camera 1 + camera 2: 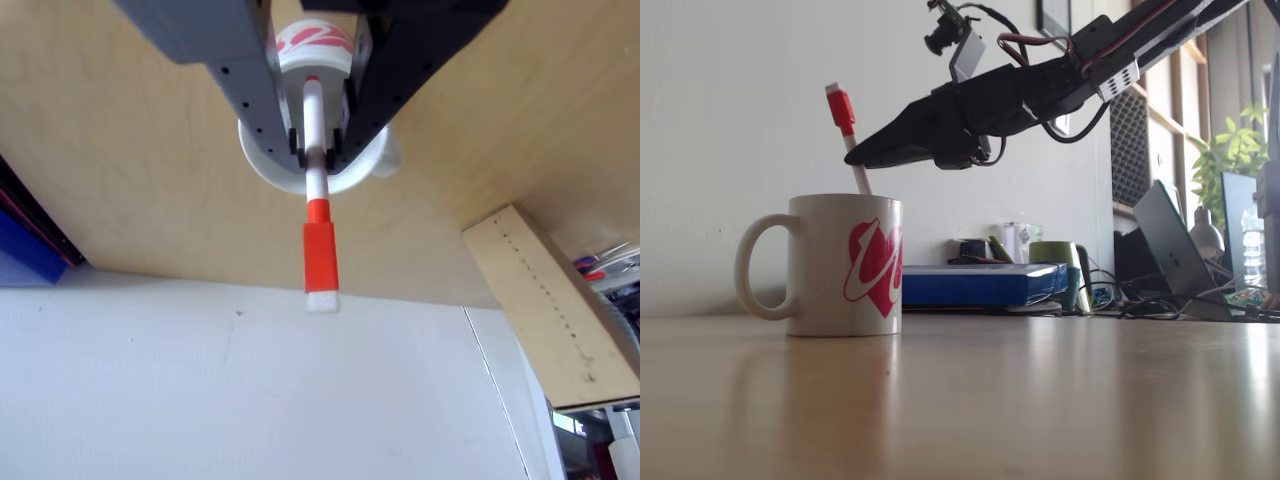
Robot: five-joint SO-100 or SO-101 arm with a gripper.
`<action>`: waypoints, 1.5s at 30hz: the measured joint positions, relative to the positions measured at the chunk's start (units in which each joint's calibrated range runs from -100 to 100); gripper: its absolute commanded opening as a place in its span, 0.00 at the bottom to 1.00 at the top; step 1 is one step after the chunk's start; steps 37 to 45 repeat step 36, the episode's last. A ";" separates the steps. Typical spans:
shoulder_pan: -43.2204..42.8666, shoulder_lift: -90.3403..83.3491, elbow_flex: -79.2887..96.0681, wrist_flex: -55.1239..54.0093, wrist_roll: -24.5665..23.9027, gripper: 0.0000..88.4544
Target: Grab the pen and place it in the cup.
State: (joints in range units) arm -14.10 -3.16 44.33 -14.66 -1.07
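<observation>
Glossy handled cup (pixel 845 265) holds slim pen (pixel 844 120), tool (pixel 317 150) gripping it.

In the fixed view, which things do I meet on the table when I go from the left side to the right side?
Cup with the pen standing in it → blue box → green mug → dark laptop → plant.

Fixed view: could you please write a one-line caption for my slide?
The tool holds the pen tilted, its lower end inside the white mug on the wooden table.
</observation>
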 measured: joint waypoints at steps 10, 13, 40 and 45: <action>0.00 0.00 0.44 0.00 0.00 0.11; 0.00 0.00 0.44 0.00 0.00 0.11; 0.00 0.00 0.80 0.00 0.00 0.11; 0.00 0.00 0.80 0.00 0.00 0.11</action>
